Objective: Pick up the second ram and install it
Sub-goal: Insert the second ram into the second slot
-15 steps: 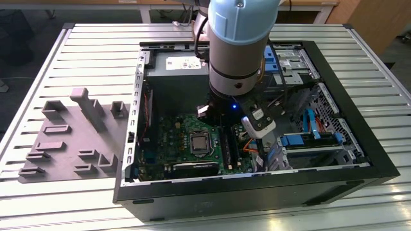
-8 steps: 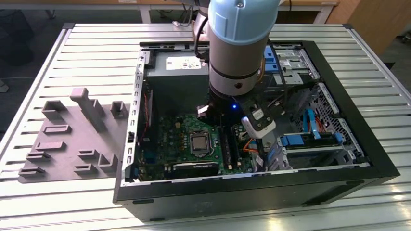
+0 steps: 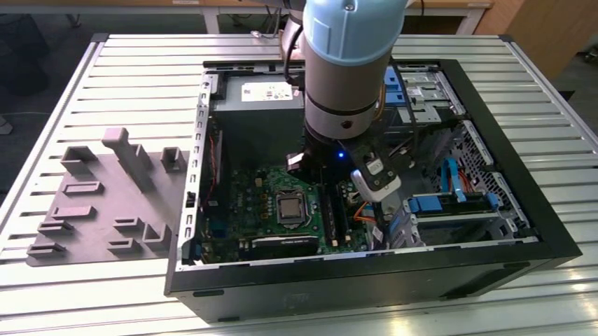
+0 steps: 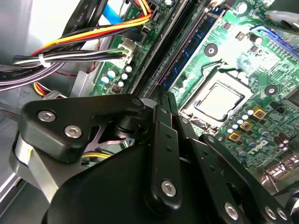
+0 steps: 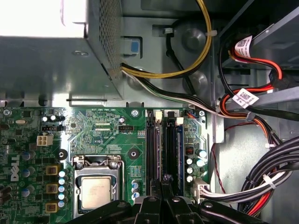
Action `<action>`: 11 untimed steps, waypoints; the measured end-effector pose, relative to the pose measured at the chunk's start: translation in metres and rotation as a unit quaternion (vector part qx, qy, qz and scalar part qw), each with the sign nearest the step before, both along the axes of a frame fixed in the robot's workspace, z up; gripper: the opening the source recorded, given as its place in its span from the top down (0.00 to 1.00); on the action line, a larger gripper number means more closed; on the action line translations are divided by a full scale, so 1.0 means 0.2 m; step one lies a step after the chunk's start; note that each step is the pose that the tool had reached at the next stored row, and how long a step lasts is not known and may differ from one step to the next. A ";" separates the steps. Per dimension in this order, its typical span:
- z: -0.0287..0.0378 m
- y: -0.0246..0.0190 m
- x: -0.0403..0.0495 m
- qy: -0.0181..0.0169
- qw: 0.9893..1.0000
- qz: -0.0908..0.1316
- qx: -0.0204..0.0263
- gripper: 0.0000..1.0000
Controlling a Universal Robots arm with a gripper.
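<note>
Hand closed, fingertips over memory slots.

Even overhead light, glare on power supply, shadowed case interior, blurred near linkage

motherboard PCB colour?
Green, clearest on the motherboard in the first wrist view.
</note>
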State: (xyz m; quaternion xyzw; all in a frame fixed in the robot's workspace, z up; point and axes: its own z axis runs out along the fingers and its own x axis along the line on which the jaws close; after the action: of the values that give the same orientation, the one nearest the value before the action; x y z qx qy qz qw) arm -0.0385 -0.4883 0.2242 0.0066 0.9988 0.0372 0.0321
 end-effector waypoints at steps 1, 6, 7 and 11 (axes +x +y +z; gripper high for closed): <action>0.000 0.000 0.000 0.000 1.000 0.000 0.000 0.88; -0.005 0.000 0.000 0.000 1.000 0.000 0.000 0.88; -0.006 0.000 0.000 0.000 1.000 0.000 0.000 0.88; -0.015 0.000 0.000 0.000 1.000 0.000 0.000 0.88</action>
State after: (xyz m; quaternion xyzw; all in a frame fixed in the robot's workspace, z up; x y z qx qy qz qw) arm -0.0385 -0.4883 0.2212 0.0069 0.9988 0.0372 0.0321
